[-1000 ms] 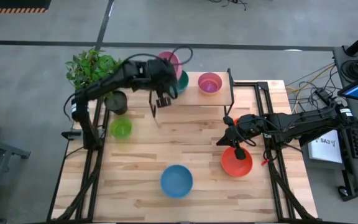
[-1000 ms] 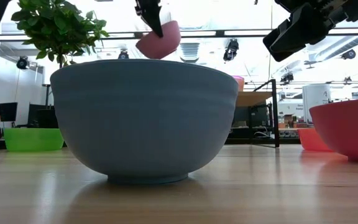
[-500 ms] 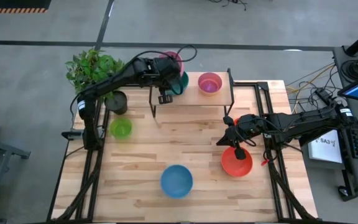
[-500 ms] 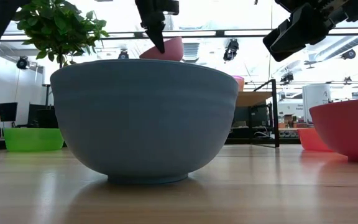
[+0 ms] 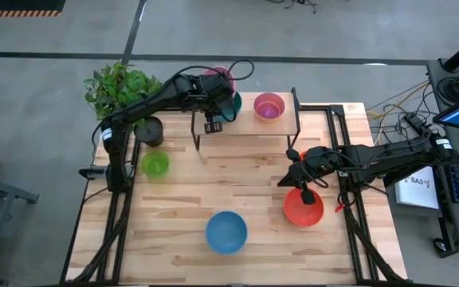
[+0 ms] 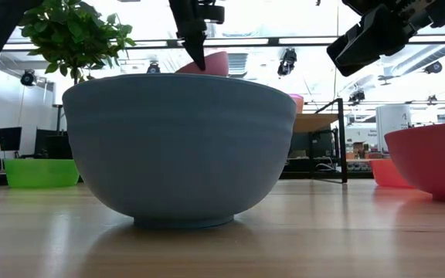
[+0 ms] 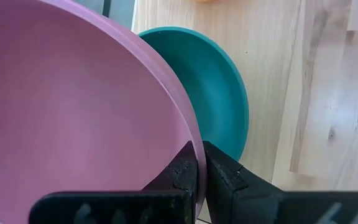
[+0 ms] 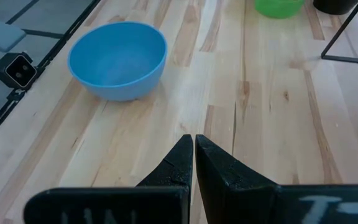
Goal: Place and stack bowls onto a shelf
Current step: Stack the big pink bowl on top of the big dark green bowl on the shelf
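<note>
Left pincer (image 7: pixel 197 163) clamps the pink bowl (image 7: pixel 73 118) rim over the teal bowl (image 7: pixel 219 106) (low view hides teal).

Left arm reaches from table's left edge toward far side, bent at elbow, wrist above far left end of shelf (image 5: pixel 245 119). Left gripper (image 7: pixel 199 163) pinched tight on rim of pink bowl (image 7: pixel 67 112), one finger inside, one outside. Right arm stretches in from right edge, held low and level over table. Right gripper (image 8: pixel 193 155) points down at bare wood, fingers pressed together, holding nothing, hovering above table.
</note>
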`<state>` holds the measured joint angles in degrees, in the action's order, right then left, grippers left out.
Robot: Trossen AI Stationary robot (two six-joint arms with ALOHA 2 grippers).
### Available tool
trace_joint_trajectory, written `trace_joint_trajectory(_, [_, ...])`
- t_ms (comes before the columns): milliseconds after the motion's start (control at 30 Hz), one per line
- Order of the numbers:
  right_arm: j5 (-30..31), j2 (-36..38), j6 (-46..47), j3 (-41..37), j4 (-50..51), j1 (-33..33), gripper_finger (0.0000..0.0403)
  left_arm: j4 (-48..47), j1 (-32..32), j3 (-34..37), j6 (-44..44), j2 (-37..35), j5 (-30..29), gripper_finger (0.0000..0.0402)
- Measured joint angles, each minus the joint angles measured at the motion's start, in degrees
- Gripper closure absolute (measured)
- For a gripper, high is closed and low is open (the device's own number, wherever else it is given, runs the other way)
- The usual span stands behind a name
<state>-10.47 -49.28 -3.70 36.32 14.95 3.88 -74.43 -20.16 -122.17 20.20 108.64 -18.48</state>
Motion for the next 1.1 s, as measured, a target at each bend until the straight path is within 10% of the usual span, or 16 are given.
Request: trace_joint_trajectory(1100, [-0.01,-0.02,0.04,0.0,0.27,0.0,0.0394,-1.21,0.02,0.06,-1.5,-0.04,5.09,0.0358])
